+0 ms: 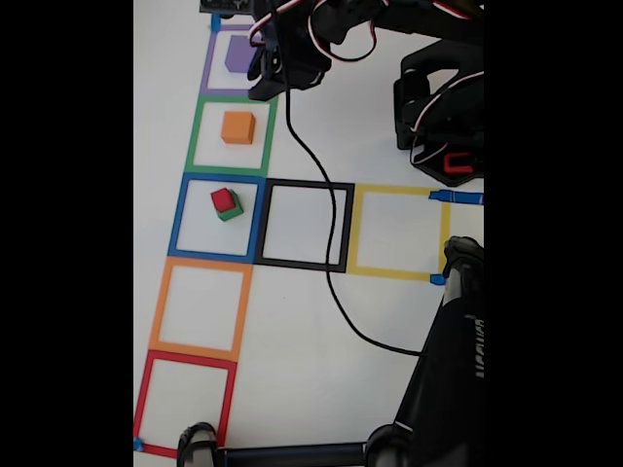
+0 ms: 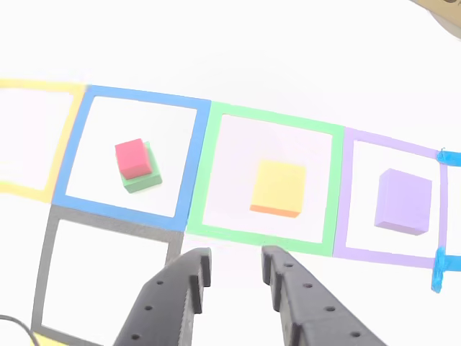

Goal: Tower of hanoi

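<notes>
Overhead, in the fixed view, taped square outlines lie flat on a smooth white table (image 1: 389, 321). The purple cube (image 1: 238, 53) sits inside the purple outline (image 1: 206, 73), partly hidden by the black arm (image 1: 321, 39). Below it, the matte orange cube (image 1: 238, 127) rests in the green outline (image 1: 195, 136). In the blue outline (image 1: 180, 219), the red cube (image 1: 223, 199) is stacked on the green cube (image 1: 233, 210), slightly askew. A thin black cable (image 1: 326, 263) curves across the black outline (image 1: 346, 229).

Closer, in the other view, the gripper (image 2: 235, 268) hangs with its two perforated black plastic fingers (image 2: 180, 288) apart and empty, just below the green outline's (image 2: 209, 166) lower edge. Beyond it stand the orange cube (image 2: 277, 186), the soft-edged purple cube (image 2: 404, 200) and the red cube (image 2: 132, 157) atop the green cube (image 2: 144, 180).
</notes>
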Available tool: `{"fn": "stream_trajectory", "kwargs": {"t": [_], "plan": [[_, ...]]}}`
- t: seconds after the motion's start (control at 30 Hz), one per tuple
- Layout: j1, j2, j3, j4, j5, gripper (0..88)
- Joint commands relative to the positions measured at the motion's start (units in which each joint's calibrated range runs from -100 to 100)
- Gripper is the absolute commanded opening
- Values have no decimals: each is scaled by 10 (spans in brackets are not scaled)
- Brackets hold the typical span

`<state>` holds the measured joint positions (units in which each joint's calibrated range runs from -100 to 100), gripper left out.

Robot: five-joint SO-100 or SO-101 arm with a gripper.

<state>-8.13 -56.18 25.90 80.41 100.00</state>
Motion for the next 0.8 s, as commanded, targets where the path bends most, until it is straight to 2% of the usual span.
{"fn": "stream_trajectory", "kwargs": {"t": [0.0,0.13,0.43,0.63,0.77], "plan": [[-41,43,-214,140,0,35],[-84,66,-324,194,0,34],[-131,66,-349,194,0,34],[-139,14,-223,159,0,48],[-130,-30,-96,94,0,131]]}}
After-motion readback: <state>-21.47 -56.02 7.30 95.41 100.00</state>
